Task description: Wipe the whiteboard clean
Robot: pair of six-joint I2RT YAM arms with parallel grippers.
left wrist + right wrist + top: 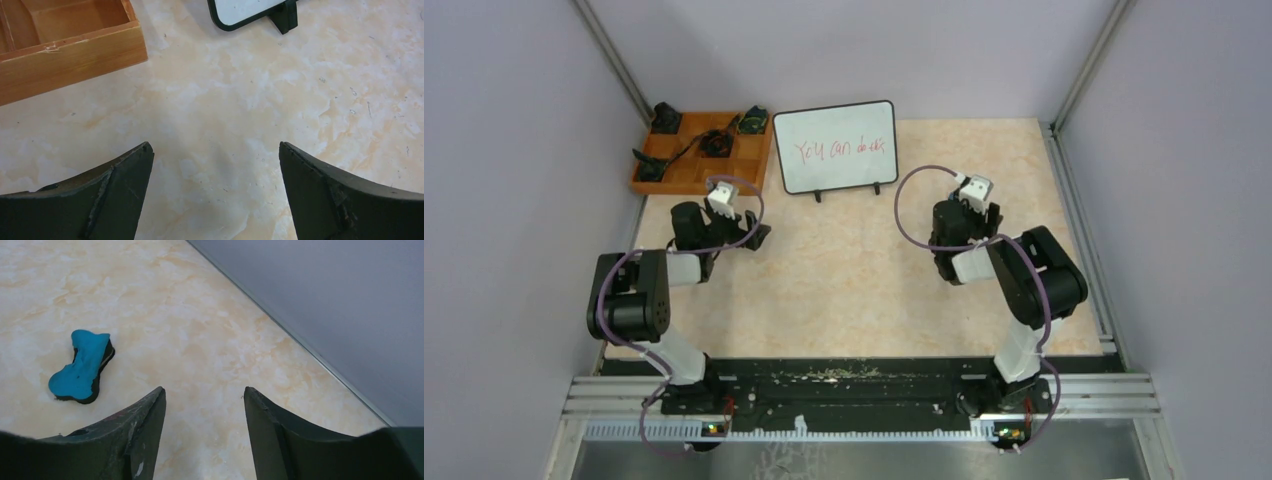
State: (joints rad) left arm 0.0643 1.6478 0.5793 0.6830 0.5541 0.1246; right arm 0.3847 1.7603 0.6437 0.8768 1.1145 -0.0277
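Observation:
The whiteboard (835,146) stands upright at the back centre with red handwriting on it. Its lower corner and one black foot show in the left wrist view (235,10). My left gripper (760,228) is open and empty, low over the table in front of the board's left end; its jaws (215,147) stand wide apart. My right gripper (969,208) is open and empty, to the right of the board. In the right wrist view a small blue eraser with a black base (80,370) lies on the table, ahead and left of my open gripper (204,392). Only a bit of the eraser shows in the top view.
An orange wooden compartment tray (686,178) with several small black items sits left of the board; its corner shows in the left wrist view (65,50). Grey walls enclose the table, one close on the right (325,300).

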